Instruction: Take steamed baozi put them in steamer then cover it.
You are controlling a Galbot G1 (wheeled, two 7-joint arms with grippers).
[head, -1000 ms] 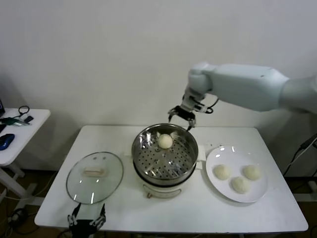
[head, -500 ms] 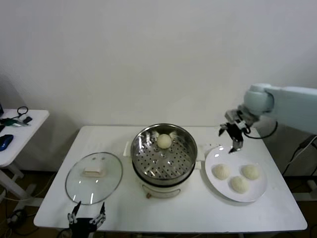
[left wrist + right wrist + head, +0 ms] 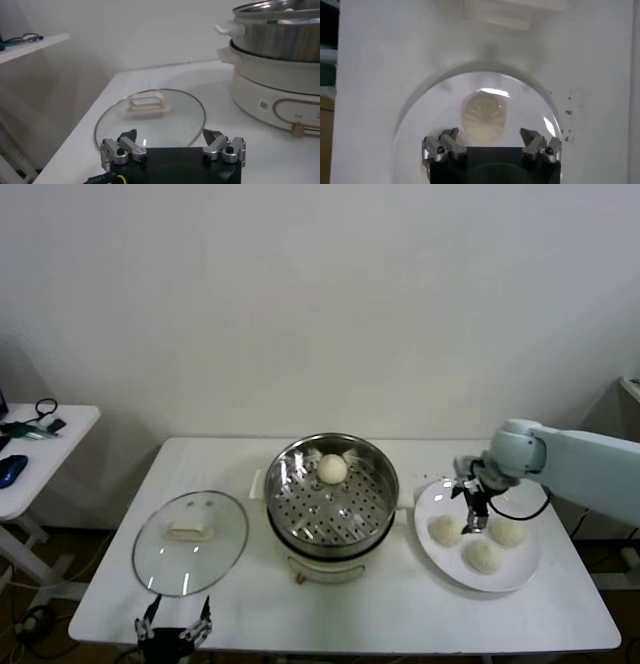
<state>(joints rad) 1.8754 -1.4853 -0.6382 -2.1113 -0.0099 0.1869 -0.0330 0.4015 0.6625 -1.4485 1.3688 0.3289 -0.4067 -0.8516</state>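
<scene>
**Right gripper poised over the plate of buns**

The right gripper (image 3: 470,506) hangs spread wide and empty over the white plate (image 3: 520,579), directly above one steamed baozi (image 3: 484,118). Another bun (image 3: 333,468) sits in the steamer (image 3: 332,496). The cover (image 3: 190,541) lies on the table beside it, near the parked, open left gripper (image 3: 172,145).

white table (image 3: 380,614) carries glass cover (image 3: 190,542), steamer (image 3: 332,502) mid-table, white plate (image 3: 520,572) beside steamer.
</scene>
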